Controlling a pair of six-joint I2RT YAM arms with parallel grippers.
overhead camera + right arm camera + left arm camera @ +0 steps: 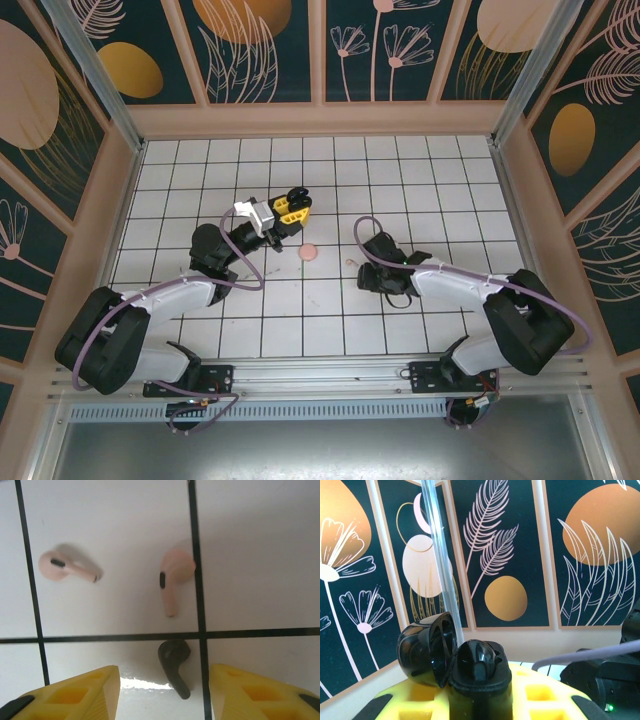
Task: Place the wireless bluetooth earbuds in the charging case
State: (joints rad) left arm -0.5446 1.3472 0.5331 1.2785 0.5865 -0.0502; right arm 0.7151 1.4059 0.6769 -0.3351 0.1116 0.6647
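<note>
Left gripper (288, 207), left of centre in the top view, is clenched on the black charging case (297, 196) and holds it off the white gridded table (450, 180), probably to present it for loading. Below it in the frame a round pink case (308, 253) lies flat on the table. Right of centre, the right gripper (372, 265) sits low over the table, with a tiny pink speck (350, 262), likely an earbud, just beside it.

From the left wrist, the case is seen wedged between the yellow fingers (545, 692). Its lid (427, 650) is swung open to the left and the base faces the camera. The wells are dark, so I cannot tell whether anything sits inside.

From the right wrist, the yellow fingers (75, 695) stand spread at the bottom corners, grasping nothing. The black earbud (175, 662) lies on the table between them, a straddle that looks lined up for picking it. Two pale pink earbuds (70, 565) lie apart above, at upper left and upper centre.
</note>
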